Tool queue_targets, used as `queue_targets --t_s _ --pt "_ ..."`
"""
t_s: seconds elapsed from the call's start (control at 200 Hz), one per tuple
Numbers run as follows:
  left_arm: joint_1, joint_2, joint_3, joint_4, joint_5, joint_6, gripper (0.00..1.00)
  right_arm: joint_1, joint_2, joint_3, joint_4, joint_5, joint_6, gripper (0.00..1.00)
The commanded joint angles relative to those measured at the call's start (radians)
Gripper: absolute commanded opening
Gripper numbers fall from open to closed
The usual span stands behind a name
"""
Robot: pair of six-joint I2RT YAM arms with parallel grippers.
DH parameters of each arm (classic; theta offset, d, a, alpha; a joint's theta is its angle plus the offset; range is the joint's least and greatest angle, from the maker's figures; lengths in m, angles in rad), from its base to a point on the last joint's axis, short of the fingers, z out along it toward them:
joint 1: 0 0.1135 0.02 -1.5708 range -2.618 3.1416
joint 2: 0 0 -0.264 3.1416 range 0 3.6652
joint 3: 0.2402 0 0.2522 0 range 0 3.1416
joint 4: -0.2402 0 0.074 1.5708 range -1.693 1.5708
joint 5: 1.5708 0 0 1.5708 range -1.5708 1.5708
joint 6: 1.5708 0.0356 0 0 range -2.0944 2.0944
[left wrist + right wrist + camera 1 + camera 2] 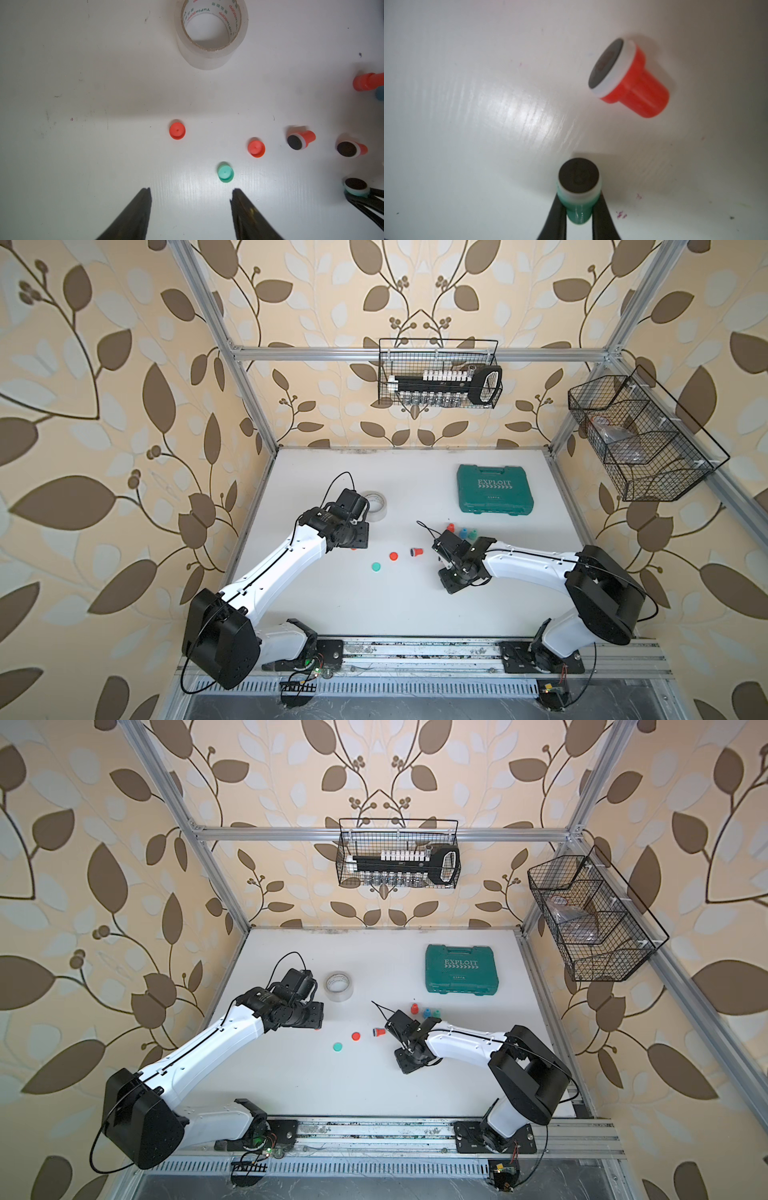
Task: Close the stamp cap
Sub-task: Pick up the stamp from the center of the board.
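In both top views the green cap (376,567) lies loose on the table (332,614) between the arms, beside a red cap (393,556) and a toppled red stamp (416,551). The claws are too small to read here.

The left wrist view adds more. The left gripper (191,191) hangs wide open and empty just short of the green cap, likely poised to take it. A second red cap (177,131) and second red stamp (351,148) also show.

Both wrist views make the grip plain: the right gripper (579,198) is clamped on the green stamp (578,187), its dark pad bare and facing outward, presumably offered for capping.
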Motion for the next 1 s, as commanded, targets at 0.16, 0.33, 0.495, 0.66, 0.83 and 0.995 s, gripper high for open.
queue_targets --t_s 0.16,0.33,0.495,0.66,0.83,0.995 --pt "-0.004 -0.055 0.047 -0.014 0.196 -0.075 0.62 0.014 -0.242 0.015 0.016 -0.047 -0.124 0.10" --pt "-0.013 -0.092 0.121 -0.016 0.447 -0.197 0.63 0.016 -0.395 -0.029 0.104 -0.121 -0.227 0.10" --pt "-0.051 -0.097 0.156 0.041 0.660 -0.335 0.63 0.016 -0.507 -0.085 0.218 -0.274 -0.364 0.07" --pt "-0.176 -0.100 0.213 0.047 0.653 -0.411 0.63 0.016 -0.573 -0.100 0.264 -0.325 -0.444 0.04" --pt "-0.267 -0.099 0.230 0.067 0.627 -0.475 0.62 0.016 -0.621 -0.110 0.295 -0.355 -0.512 0.01" --pt "-0.310 -0.087 0.240 0.074 0.618 -0.502 0.60 0.016 -0.679 -0.141 0.349 -0.377 -0.556 0.01"
